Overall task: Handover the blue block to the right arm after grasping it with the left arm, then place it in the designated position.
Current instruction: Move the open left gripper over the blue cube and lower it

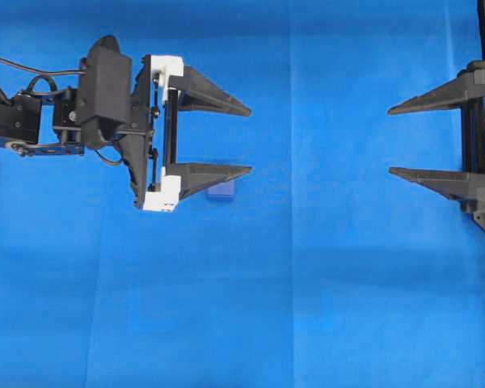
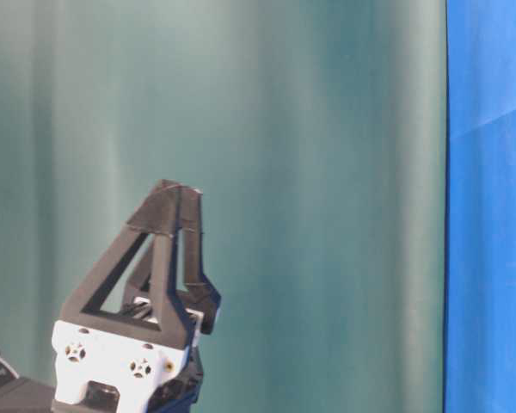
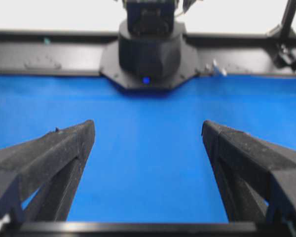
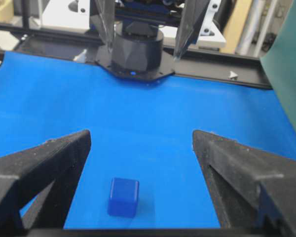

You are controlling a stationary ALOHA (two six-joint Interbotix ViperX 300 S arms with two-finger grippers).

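Observation:
The blue block (image 1: 220, 191) rests on the blue cloth, partly hidden under the lower finger of my left gripper (image 1: 249, 139) in the overhead view. That gripper, with white brackets, is open and holds nothing; it hangs above the cloth. In the left wrist view my left gripper (image 3: 148, 131) frames only bare cloth. My right gripper (image 1: 390, 141) is open at the right edge, pointing left. In the right wrist view the blue block (image 4: 123, 196) sits low and left of centre between the wide fingers of my right gripper (image 4: 142, 136), touching neither. The left gripper (image 2: 179, 191) also shows at table level.
The left arm's black base (image 4: 136, 54) stands at the far side of the cloth, with the left fingers (image 4: 104, 22) hanging in front of it. The right arm's base (image 3: 148, 49) sits on a black frame rail (image 3: 39, 59). A green curtain (image 2: 284, 129) backs the table.

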